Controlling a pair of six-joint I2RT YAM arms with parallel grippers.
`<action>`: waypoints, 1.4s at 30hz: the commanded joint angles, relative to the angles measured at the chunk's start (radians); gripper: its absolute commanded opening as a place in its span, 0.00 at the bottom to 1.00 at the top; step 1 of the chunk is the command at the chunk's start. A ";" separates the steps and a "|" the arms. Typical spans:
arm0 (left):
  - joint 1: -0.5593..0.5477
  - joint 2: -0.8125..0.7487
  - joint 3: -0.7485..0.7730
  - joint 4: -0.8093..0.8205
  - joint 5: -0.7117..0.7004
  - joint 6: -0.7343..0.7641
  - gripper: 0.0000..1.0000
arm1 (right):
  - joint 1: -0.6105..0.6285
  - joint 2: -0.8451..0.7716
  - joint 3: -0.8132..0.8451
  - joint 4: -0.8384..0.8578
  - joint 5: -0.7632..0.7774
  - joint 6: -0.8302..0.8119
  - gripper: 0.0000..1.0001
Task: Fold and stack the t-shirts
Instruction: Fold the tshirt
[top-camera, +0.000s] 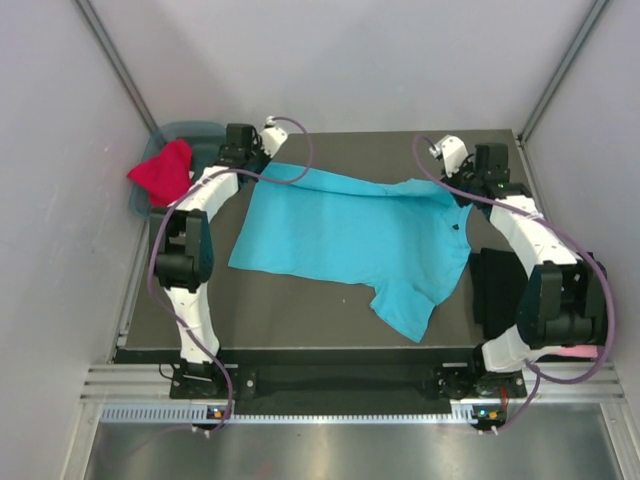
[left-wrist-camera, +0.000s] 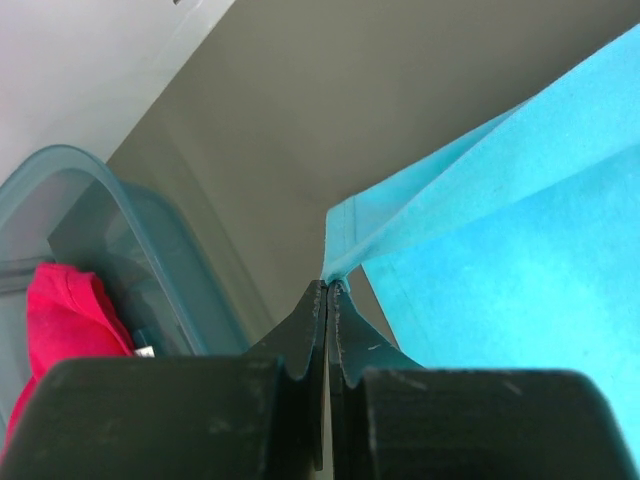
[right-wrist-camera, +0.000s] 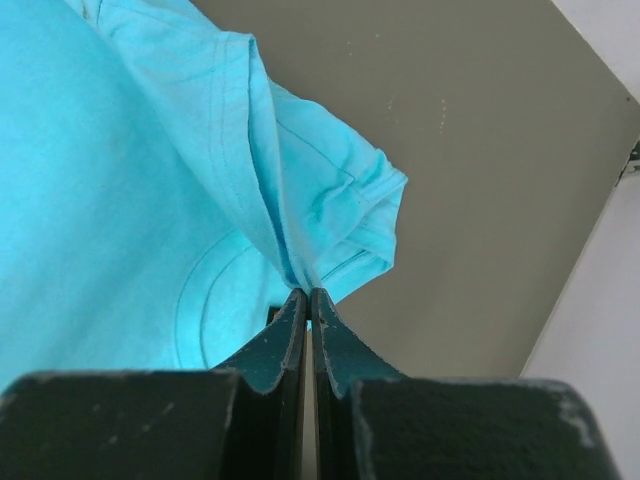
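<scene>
Plainly, the turquoise t-shirt (top-camera: 350, 235) lies opened out across the middle of the dark tabletop (top-camera: 300, 320), front side hard to tell, its cloth smooth but for soft creases near the collar. Its far edge is drawn into a line between the two arms, while one short sleeve trails toward the near edge. The jaws of the left arm (top-camera: 195, 240) are pressed together on a stitched hem corner of the shirt; those of the right arm (top-camera: 540, 250) pinch a bunched fold by the other sleeve. The red t-shirt (top-camera: 165, 170) sits crumpled in the teal tub (top-camera: 205, 130) at the far left corner, and the black t-shirt (top-camera: 495, 285) lies at the tabletop's right edge, partly under the right arm.
</scene>
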 joint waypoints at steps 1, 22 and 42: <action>0.008 -0.090 -0.032 0.001 0.031 0.020 0.00 | -0.006 -0.084 -0.029 0.007 -0.017 0.018 0.00; 0.014 -0.144 -0.203 -0.112 0.023 0.028 0.08 | 0.003 -0.174 -0.204 -0.063 -0.095 0.006 0.00; 0.010 0.014 0.035 -0.229 0.132 -0.121 0.39 | 0.004 0.362 0.328 -0.250 -0.267 0.053 0.30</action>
